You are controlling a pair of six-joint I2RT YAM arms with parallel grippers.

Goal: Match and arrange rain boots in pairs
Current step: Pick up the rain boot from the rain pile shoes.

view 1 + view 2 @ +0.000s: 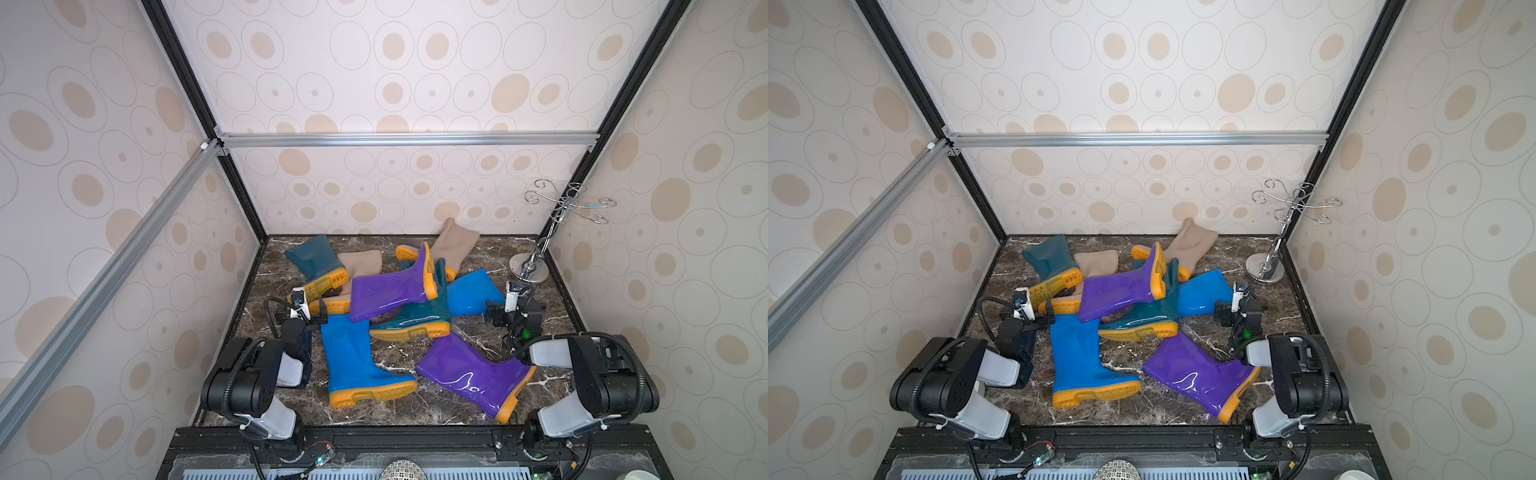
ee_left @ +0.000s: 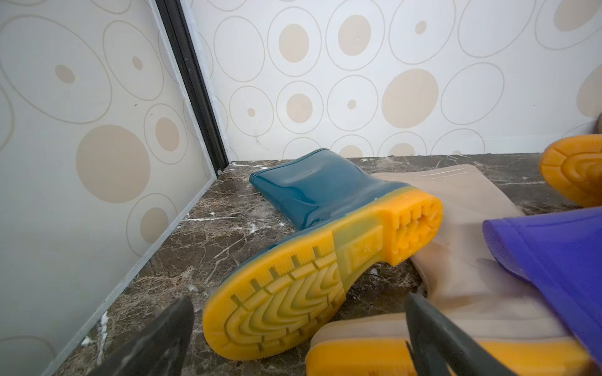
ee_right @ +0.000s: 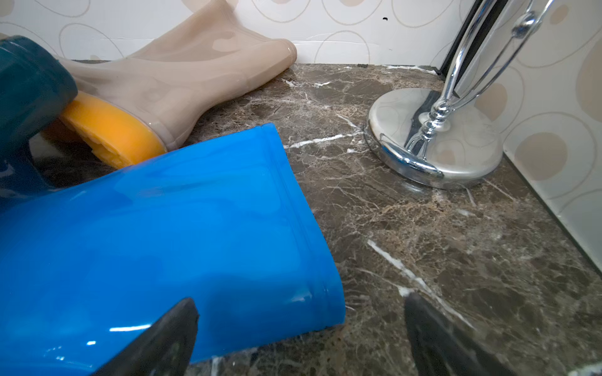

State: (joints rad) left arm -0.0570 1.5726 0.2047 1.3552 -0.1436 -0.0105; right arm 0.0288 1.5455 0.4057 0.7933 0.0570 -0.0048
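Several rain boots lie jumbled on the marble table point(image 1: 419, 409). A purple boot point(image 1: 390, 293) lies on top of the heap, over a dark teal boot point(image 1: 417, 320). A second teal boot point(image 2: 312, 195) and a beige boot point(image 2: 465, 260) lie at the back left. A blue boot point(image 1: 353, 361) and a second purple boot point(image 1: 473, 374) lie in front. My left gripper point(image 2: 299, 302) is open, low before the teal sole and the beige toe. My right gripper point(image 3: 301, 301) is open at the mouth of another blue boot point(image 3: 163, 234), holding nothing. Another beige boot point(image 3: 182, 75) leans at the back wall.
A chrome hook stand point(image 1: 530, 268) rises in the back right corner, its round base point(image 3: 436, 136) close to my right gripper. Patterned walls close in the table on three sides, and a black frame post point(image 2: 192, 84) marks the back left corner.
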